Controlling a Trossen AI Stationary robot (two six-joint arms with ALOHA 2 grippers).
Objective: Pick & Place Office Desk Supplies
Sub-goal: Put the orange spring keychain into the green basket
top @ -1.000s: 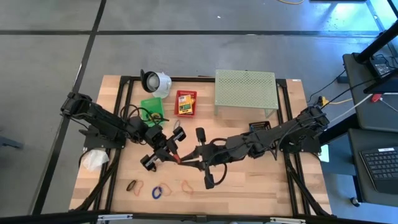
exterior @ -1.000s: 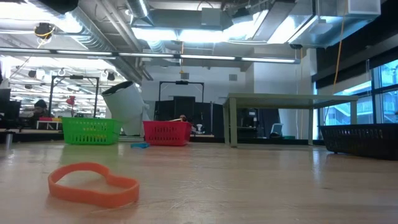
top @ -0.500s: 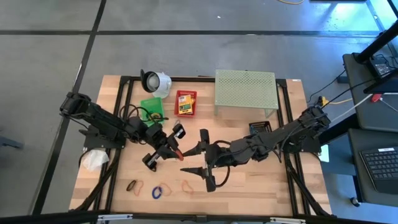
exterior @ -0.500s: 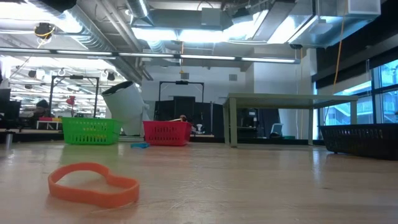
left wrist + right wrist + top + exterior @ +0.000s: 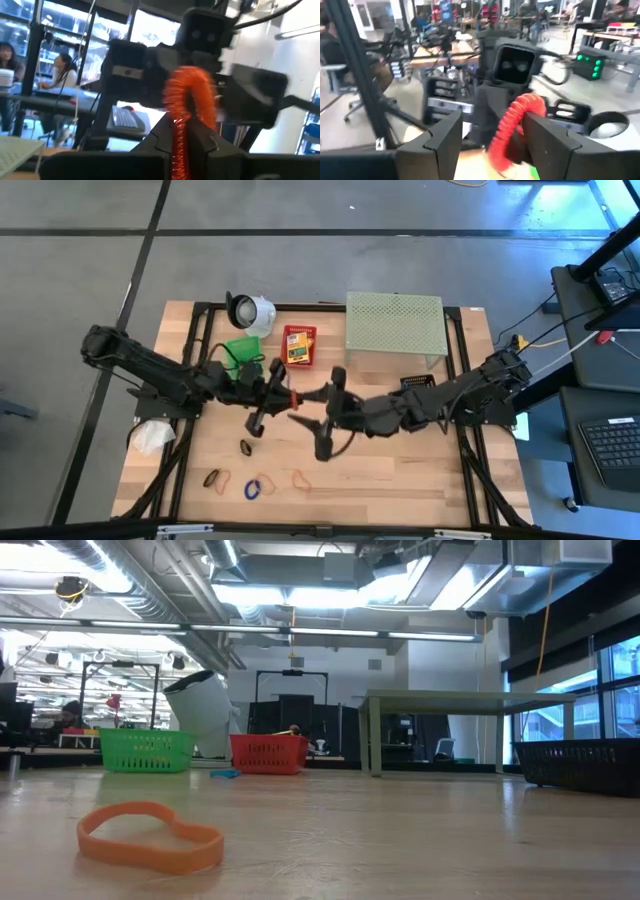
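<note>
Shelf: landmark, bare on top.
Red basket: left of shelf, holds 1 crayon box.
Left gripper: closed on red band, below the basket.
Right gripper: open beside it.
Left to place: 6 bands toward the front edge.

left wrist view: red rubber band blurred, lower end hidden between fingers | right wrist view: left gripper motion-blurred, band loop in front of it | low view: both grippers out of frame | high view: crayon box print too small to read
</note>
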